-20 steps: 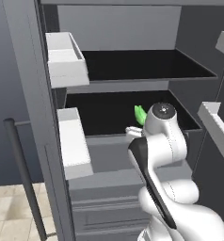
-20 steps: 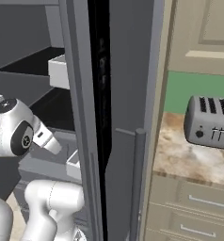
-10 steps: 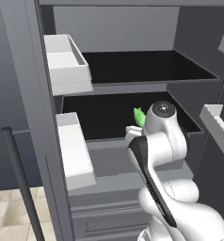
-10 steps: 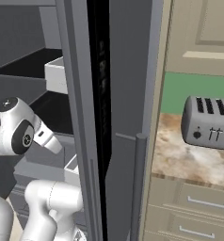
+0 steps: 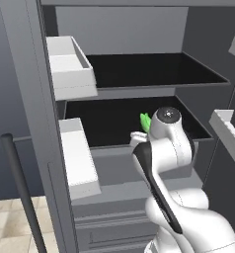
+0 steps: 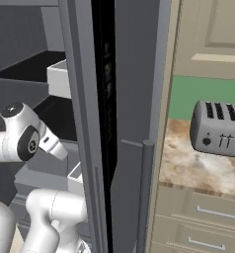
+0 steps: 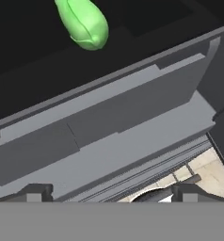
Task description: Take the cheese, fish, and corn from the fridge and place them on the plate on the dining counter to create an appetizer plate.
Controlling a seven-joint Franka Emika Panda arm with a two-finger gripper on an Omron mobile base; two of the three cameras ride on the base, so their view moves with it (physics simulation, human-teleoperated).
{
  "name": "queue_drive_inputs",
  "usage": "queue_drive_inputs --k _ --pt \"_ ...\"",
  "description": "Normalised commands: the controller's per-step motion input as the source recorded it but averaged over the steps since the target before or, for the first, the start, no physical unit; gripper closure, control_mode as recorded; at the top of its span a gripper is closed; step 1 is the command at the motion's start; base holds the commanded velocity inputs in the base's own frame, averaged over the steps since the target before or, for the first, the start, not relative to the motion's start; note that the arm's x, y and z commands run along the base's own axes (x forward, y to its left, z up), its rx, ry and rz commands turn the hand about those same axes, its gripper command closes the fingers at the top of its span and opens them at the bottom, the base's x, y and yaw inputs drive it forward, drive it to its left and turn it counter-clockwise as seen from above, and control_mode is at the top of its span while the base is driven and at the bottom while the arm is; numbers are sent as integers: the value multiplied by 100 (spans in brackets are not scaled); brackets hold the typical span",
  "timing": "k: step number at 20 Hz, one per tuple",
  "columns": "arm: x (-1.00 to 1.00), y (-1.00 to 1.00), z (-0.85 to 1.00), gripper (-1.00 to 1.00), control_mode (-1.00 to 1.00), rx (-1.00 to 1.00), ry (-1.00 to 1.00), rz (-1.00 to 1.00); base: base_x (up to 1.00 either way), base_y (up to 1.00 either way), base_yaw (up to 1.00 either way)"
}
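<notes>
We see the tall grey fridge (image 5: 35,99) standing open, with two black shelves (image 5: 154,69) inside and white door bins (image 5: 70,62) on the left door. On the lower black shelf lies the corn, a small cob wrapped in bright green husk (image 5: 145,121); from the left base view only its green tip shows, just behind the white arm's round wrist joint. In the hand view the same corn (image 7: 83,21) lies at the top on the dark shelf, beyond the grey front edge of the shelf (image 7: 109,113), and it is not touched by anything.

The two-finger gripper (image 7: 111,193) points toward this shelf edge. Its two small dark finger tips (image 7: 36,192) stand far apart at the bottom of the hand view, so the claw is spread wide and holds nothing.

In the right base view, a silver toaster (image 6: 219,129) stands on a marbled beige counter (image 6: 188,168) to the right of the fridge, beside the long dark bar handle (image 6: 145,192).
</notes>
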Motion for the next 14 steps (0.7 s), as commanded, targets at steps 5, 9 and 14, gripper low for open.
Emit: queue_drive_inputs --k 5,9,14 --pt "28 0 3 -100 -100 -8 -7 0 0 0 0" --pt "24 -28 0 -100 -100 -24 -3 0 0 0 0" --pt "17 -54 -2 -100 -100 -21 -3 0 0 0 0"
